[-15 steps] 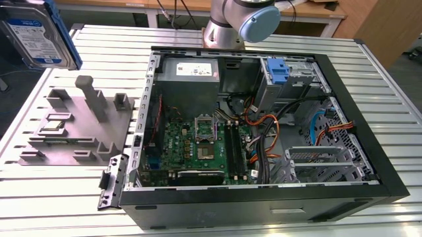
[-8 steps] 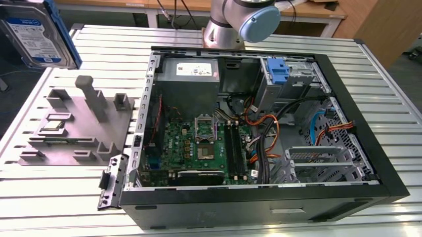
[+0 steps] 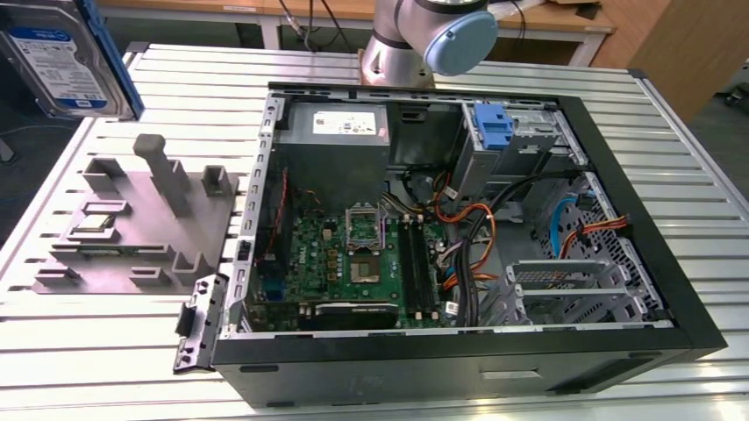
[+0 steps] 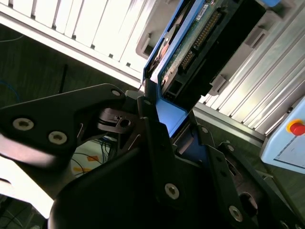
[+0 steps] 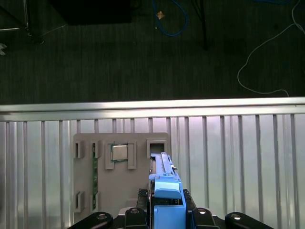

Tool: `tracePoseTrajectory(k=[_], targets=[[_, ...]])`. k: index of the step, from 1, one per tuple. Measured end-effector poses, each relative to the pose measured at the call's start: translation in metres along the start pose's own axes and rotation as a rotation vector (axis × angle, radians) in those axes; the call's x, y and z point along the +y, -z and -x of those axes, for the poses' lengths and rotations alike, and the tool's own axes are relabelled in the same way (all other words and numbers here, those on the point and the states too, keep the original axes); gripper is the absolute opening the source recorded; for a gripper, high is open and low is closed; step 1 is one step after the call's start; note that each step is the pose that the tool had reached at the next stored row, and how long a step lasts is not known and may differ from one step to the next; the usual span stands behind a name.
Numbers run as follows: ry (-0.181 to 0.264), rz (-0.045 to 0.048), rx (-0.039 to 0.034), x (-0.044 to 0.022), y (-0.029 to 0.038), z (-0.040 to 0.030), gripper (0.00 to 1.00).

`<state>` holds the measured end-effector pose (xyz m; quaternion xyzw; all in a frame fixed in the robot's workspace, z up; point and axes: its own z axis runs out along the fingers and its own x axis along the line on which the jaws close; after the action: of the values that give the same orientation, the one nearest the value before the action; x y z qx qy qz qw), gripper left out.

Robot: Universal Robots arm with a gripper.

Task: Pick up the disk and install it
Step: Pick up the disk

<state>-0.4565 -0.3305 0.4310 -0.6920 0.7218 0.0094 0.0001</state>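
The disk [image 3: 59, 66] is finished in silver-grey, with a white-and-blue label and blue side rails. The claw [image 4: 171, 117] is coloured black. The table [image 3: 690, 175] is ribbed in pale silver stripes. A grey fixture [image 3: 146, 224], a black computer case [image 3: 468, 368], a green motherboard [image 3: 345, 254] and orange cables [image 3: 591, 230] are noted.

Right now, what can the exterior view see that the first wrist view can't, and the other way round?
The exterior view gives the open computer case with its green circuit board, and part of the robot arm behind it. The first wrist view gives the dark floor past the edge of the slatted table and the black fingers clamped on the disk. Both share the disk, held up in the air, the grey holder block and the slatted table.
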Motion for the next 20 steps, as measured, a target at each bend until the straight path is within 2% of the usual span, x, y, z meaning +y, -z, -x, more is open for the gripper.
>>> tracePoseTrajectory(k=[10, 20], targets=[[0.0, 0.0, 0.0, 0.0001, 0.0061, 0.0001, 0.36], [0.0, -0.0001, 0.0, 0.0001, 0.0083, 0.0001, 0.36]])
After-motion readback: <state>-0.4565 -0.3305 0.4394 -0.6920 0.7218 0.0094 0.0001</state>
